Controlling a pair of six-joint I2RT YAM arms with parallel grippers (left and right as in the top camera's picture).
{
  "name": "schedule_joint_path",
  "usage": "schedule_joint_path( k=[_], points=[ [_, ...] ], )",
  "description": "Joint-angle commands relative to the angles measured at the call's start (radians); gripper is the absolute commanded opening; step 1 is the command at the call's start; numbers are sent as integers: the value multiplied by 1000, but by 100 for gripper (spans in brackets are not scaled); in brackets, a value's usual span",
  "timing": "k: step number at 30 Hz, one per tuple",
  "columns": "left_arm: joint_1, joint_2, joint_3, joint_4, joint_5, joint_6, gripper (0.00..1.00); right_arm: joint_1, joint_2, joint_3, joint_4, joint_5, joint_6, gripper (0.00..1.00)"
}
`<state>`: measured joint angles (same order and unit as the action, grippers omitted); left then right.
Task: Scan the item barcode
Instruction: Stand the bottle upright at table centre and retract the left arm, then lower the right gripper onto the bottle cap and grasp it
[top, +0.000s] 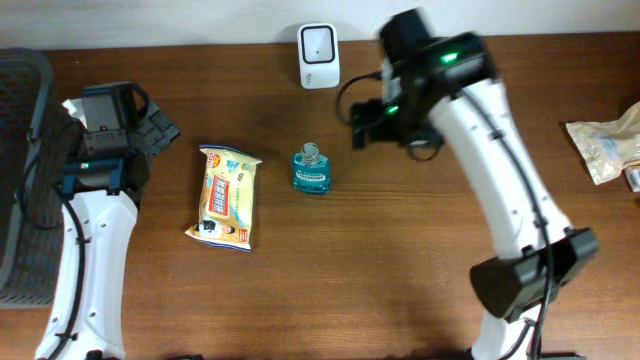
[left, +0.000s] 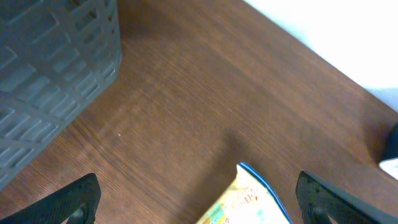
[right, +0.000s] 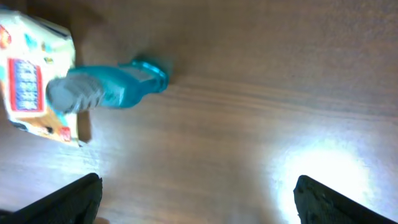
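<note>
Now | left claw (left: 196, 190) wide, holding nothing | right claw (right: 196, 190) likewise | packet (top: 226, 197) print unreadable (too small)

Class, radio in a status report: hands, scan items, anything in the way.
Left hand open, right hand open, both empty. Snack packet flat, blue bottle upright beside it. Nothing lies between them and white scanner.
</note>
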<state>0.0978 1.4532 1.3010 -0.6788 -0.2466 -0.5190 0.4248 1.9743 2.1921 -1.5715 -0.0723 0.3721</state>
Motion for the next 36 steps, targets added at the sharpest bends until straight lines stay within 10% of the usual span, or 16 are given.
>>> schedule_joint_path(
  k=[1,9,22,36],
  points=[
    [2,12,7,-12,48,16,99,171,-27,12,-7,208,216,99],
    [2,12,7,-59,49,16,99,407,-27,-142,2,485,591,99],
    [2,12,7,-86,49,16,99,491,-79,-667,547,649,560,99],
    [2,12,7,-91,49,16,99,453,-50,-713,873,570,262,99]
  ],
)
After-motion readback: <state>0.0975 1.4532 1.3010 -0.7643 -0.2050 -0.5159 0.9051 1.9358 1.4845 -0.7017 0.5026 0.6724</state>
